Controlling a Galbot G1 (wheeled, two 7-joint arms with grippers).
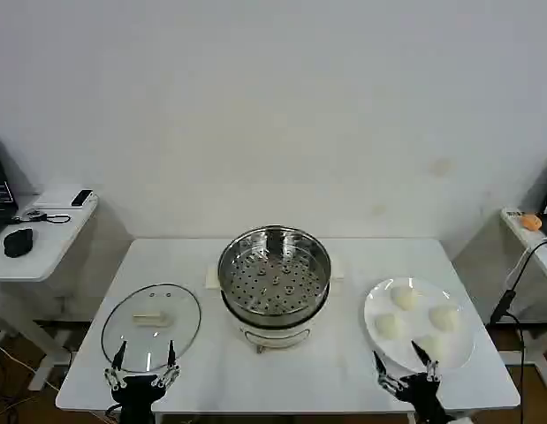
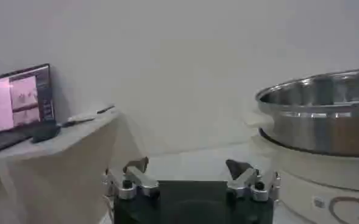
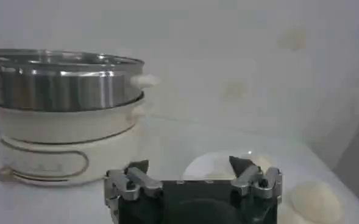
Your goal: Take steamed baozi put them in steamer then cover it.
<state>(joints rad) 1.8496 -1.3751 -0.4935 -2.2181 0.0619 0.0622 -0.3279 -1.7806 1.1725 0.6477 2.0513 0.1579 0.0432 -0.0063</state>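
Between the two sets of fingers, farther back on the white counter, the steamer is positioned, uncovered, with its perforated tray exposed. The left gripper is held at the near counter edge with its fingers spread and nothing between them; the cover, a clear glass lid with a cream bar handle, is laid flat just ahead of these fingers, and its near rim is overlapped by the fingertips in the head view. The right gripper is held at the near right edge, fingers likewise spread and empty. A white plate is located just ahead of the right fingers, and four steamed baozi are seated on it. In the right wrist view, the steamer is seen beyond the fingers to one side.
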